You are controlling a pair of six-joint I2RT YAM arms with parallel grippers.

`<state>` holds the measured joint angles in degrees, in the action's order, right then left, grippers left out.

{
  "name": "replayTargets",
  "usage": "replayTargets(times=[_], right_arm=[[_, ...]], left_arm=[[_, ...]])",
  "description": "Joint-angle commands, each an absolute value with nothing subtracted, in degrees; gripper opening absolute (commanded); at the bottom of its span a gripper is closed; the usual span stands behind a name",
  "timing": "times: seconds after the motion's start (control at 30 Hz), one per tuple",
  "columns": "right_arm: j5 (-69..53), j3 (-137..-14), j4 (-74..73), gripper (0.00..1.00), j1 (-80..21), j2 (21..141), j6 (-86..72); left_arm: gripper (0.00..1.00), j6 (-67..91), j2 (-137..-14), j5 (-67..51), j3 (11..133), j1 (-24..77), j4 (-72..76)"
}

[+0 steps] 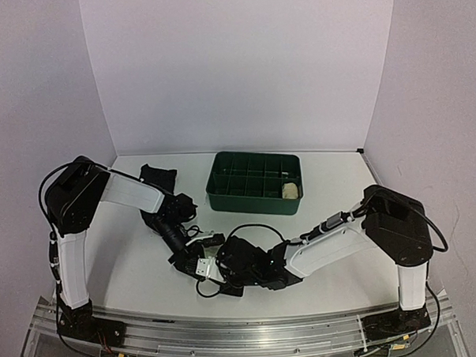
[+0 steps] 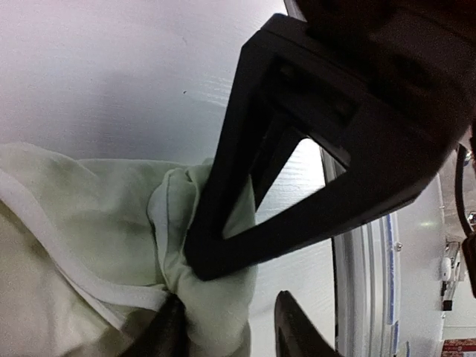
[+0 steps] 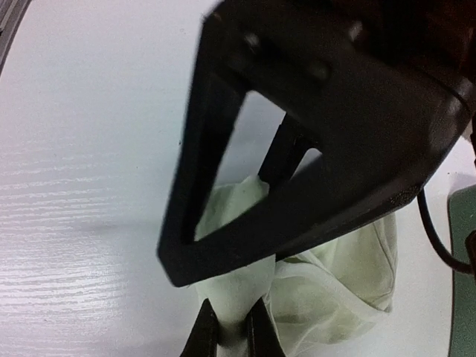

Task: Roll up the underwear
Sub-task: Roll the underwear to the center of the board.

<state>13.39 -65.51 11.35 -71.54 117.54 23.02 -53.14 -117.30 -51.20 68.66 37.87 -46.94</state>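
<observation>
The bench carries the tray at the middle of its far edge. The black pair lies crumpled toward the far left corner. The cream pair sits by the middle of the near edge, under both my hands. It looks light, thin and limp. I expect it to bunch and slip rather than keep a fold, so I judge the trimmed hem the firmest place to take hold. The white pair, seemingly rolled, lies in the tray's near right compartment. My right hand pinches a bunched fold of the cream pair. My left hand stands apart around another bunch, one finger touching it. I find no brand, label or writing.
</observation>
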Motion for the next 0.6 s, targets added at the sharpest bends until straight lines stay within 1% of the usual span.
replayTargets(times=[0.0,0.03,0.17,0.37,0.5,0.57], right_arm=[[4.2,-64.6,4.8,0.0,-69.4,116.7,9.1],[-1.4,-64.3,4.7,0.0,-68.4,116.8,5.0],[-14.0,-64.8,4.8,0.0,-65.4,118.9,-6.0],[-25.1,-66.7,4.9,0.0,-61.2,122.8,-17.2],[-29.5,-69.2,4.8,0.0,-59.8,125.3,-21.7],[-31.6,-70.4,4.9,0.0,-58.9,126.4,-24.4]], left_arm=[[0.51,-56.9,-111.9,-52.2,68.6,33.7,-47.0],[0.52,-58.0,-109.4,-51.8,67.2,32.6,-45.1],[0.54,-64.1,-99.6,-47.8,58.1,31.7,-37.5],[0.6,-65.8,-90.1,-44.8,47.3,32.3,-24.5],[0.63,-67.3,-85.7,-36.3,40.8,38.4,-12.5],[0.65,-69.1,-84.8,-33.9,38.9,40.8,-8.3]])
